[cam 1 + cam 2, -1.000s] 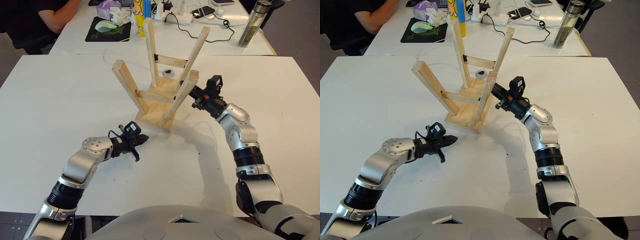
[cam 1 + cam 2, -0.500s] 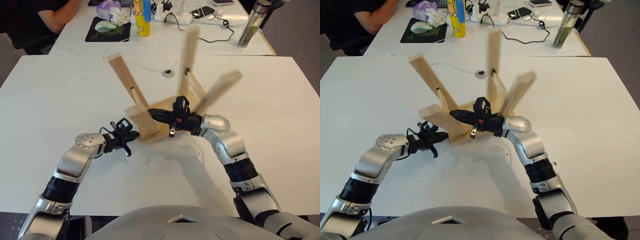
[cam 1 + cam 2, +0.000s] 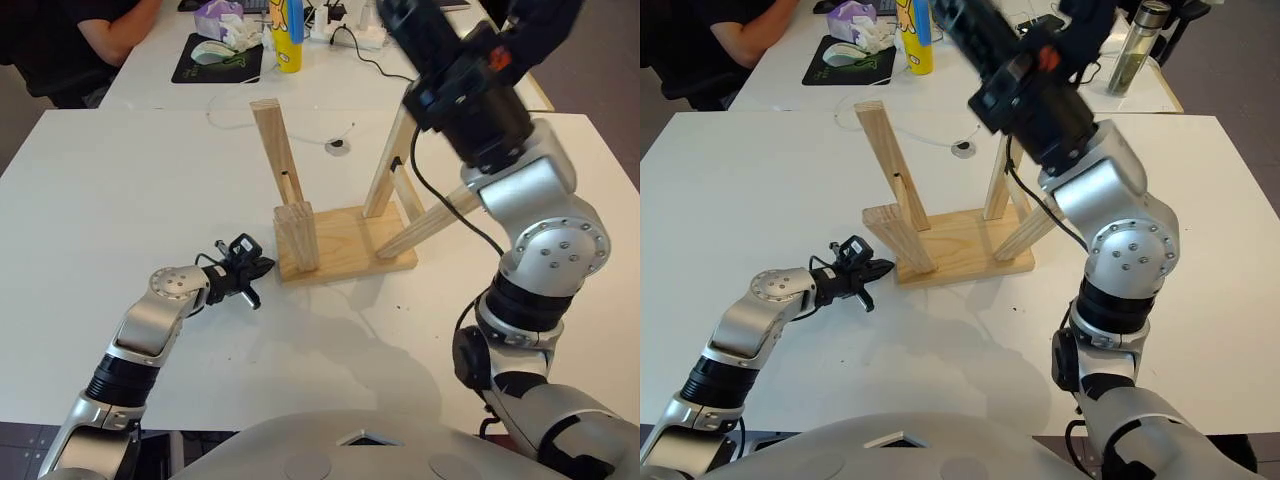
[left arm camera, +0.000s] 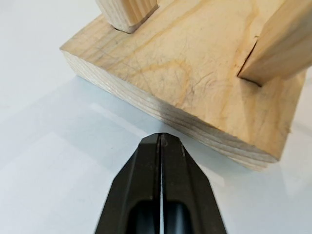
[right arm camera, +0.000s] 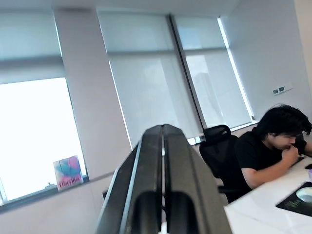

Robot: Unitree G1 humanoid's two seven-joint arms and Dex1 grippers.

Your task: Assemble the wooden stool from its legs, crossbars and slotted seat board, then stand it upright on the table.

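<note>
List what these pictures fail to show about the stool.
Far right leg tops: eye views, behind the raised right arm.
Crossbars: eye views, partly behind the legs.
Seat board face on the table: every view, turned down.
Legs in the left wrist view: cut off by the top edge.

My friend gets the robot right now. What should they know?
Left gripper: shut, empty, down by the table, tips just short of the seat board edge.
Right gripper: shut, empty, raised high above the stool.
Stool: on the table, upside down, seat board flat, legs pointing up.
Done: legs are in the board; it looks assembled.
To do: flip it so it stands on its legs.
</note>
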